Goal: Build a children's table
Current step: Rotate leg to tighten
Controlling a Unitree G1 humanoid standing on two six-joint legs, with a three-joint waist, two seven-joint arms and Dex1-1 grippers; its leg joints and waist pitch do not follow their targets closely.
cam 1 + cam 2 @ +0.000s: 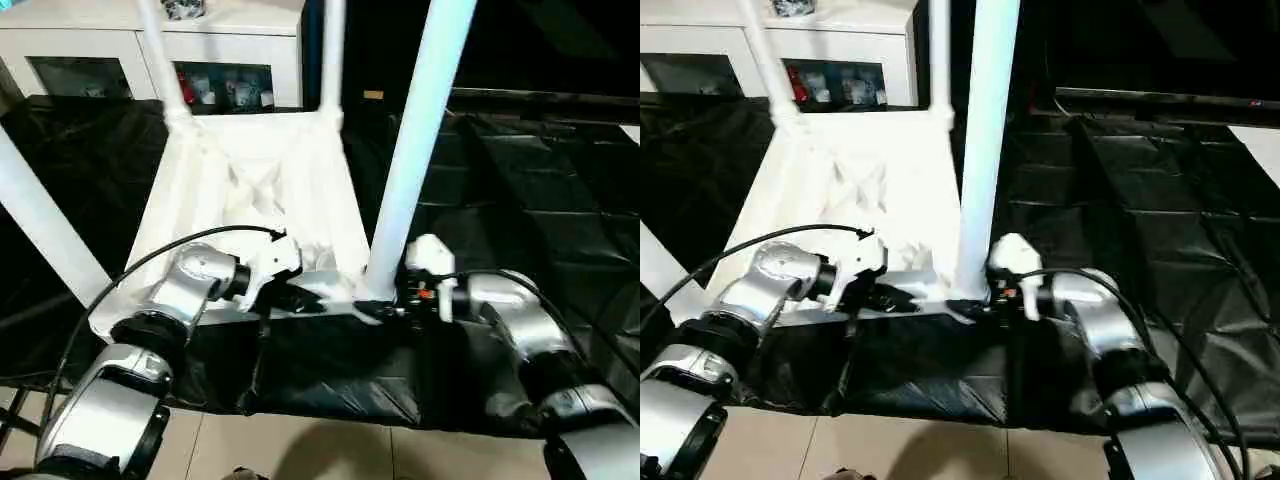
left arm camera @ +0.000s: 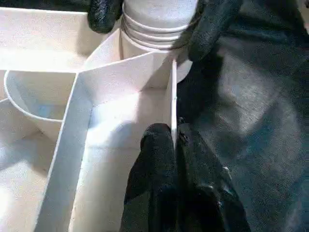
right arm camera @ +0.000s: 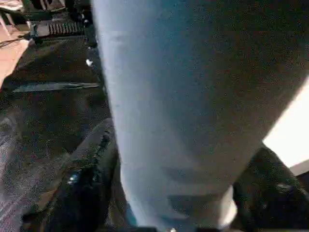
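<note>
On black-covered table, tabletop (image 1: 250,200) lies upside down. Left pincer (image 2: 175,140) clenched on near rim. Right pincer (image 3: 164,193) grasping near-right leg (image 1: 415,150) at socket. Risk: leg cross-threads or tilts if rim grip slips.

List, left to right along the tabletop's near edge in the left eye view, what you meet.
Near-left leg → left gripper, pinched shut on the tabletop wall → near-right leg, upright in its corner socket → right gripper at that leg's base.

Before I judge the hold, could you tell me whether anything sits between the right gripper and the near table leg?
Nothing visible does: the right gripper has its fingers on either side of the near leg, right at its base.
</note>
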